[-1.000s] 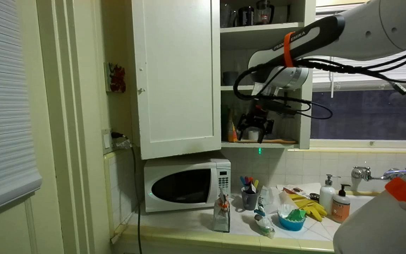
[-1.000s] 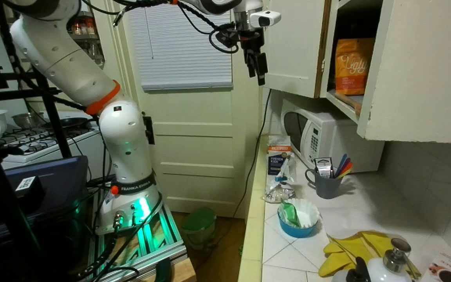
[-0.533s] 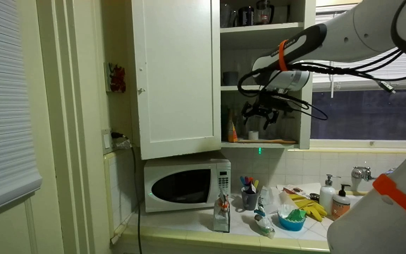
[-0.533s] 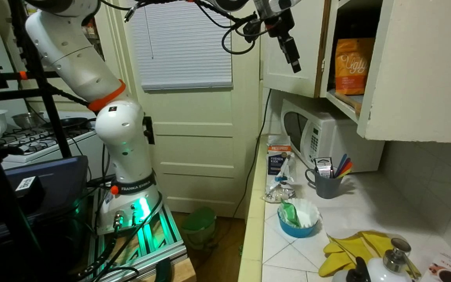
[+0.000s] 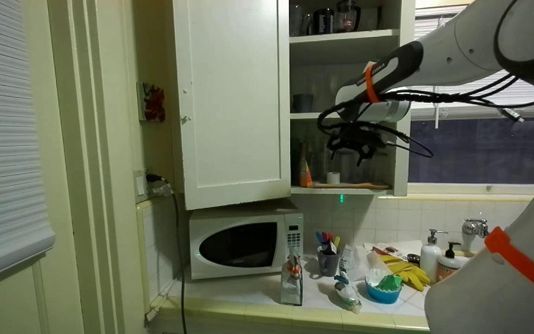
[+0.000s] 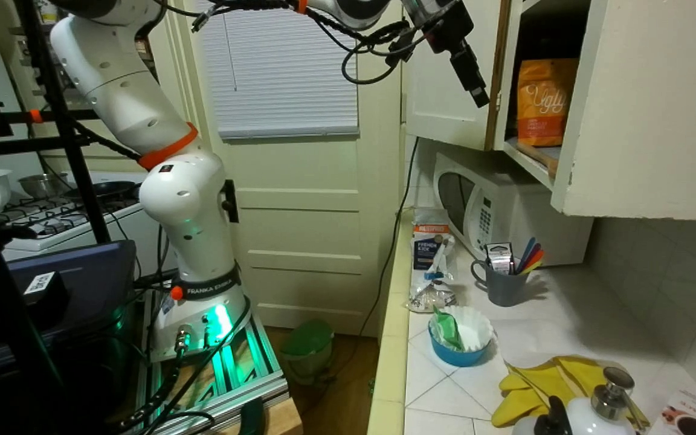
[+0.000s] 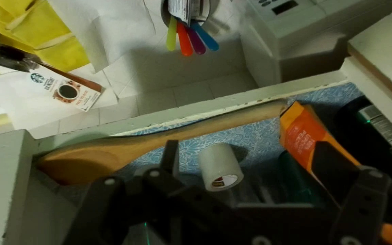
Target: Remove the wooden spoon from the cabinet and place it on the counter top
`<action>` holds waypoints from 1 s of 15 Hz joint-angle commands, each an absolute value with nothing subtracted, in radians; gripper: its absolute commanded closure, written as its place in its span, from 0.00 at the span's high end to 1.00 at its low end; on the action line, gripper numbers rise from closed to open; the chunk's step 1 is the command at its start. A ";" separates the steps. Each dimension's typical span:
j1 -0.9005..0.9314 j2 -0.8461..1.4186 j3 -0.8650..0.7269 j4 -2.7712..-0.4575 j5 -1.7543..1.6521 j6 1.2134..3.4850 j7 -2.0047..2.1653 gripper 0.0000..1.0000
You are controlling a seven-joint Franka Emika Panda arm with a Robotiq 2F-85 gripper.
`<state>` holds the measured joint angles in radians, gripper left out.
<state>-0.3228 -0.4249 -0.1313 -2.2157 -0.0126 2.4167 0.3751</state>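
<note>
The wooden spoon (image 5: 362, 185) lies flat along the front edge of the bottom shelf in the open white cabinet (image 5: 237, 93). In the wrist view the spoon (image 7: 148, 144) has its bowl at the left and its handle end by an orange bag. In an exterior view only a short part of the spoon (image 6: 538, 158) shows. My gripper (image 5: 346, 160) is open and empty, above the spoon and apart from it. It also shows tilted toward the cabinet opening (image 6: 480, 99), and its spread fingers frame the wrist view (image 7: 247, 148). The counter top (image 6: 553, 320) is below.
A tape roll (image 7: 219, 166) and the orange bag (image 7: 301, 136) stand on the shelf behind the spoon. The microwave (image 5: 246, 246), a grey mug (image 6: 505, 284), a blue bowl (image 6: 457, 353) and yellow gloves (image 6: 556, 386) are on the counter top.
My gripper has tilted from pointing down to pointing toward the cabinet and has moved closer to its opening. It stays open. The spoon has not moved.
</note>
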 commanded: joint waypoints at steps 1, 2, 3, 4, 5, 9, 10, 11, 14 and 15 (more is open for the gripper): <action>-0.423 -0.403 -0.042 -2.251 -0.147 2.475 0.628 1.00; -0.448 -0.396 -0.022 -2.260 -0.189 2.479 0.698 1.00; -0.469 -0.384 -0.010 -2.264 -0.230 2.481 0.766 1.00; -0.485 -0.371 -0.006 -2.264 -0.264 2.474 0.829 1.00; -0.497 -0.359 -0.006 -2.259 -0.295 2.459 0.888 1.00; -0.466 -0.344 -0.055 -2.251 -0.326 2.441 0.953 1.00; -0.473 -0.338 -0.058 -2.251 -0.344 2.441 0.992 1.00; -0.477 -0.336 -0.059 -2.250 -0.351 2.440 1.012 1.00; -0.575 -0.288 0.046 -2.228 -0.426 2.446 1.300 1.00; -0.584 -0.274 0.061 -2.217 -0.439 2.421 1.367 1.00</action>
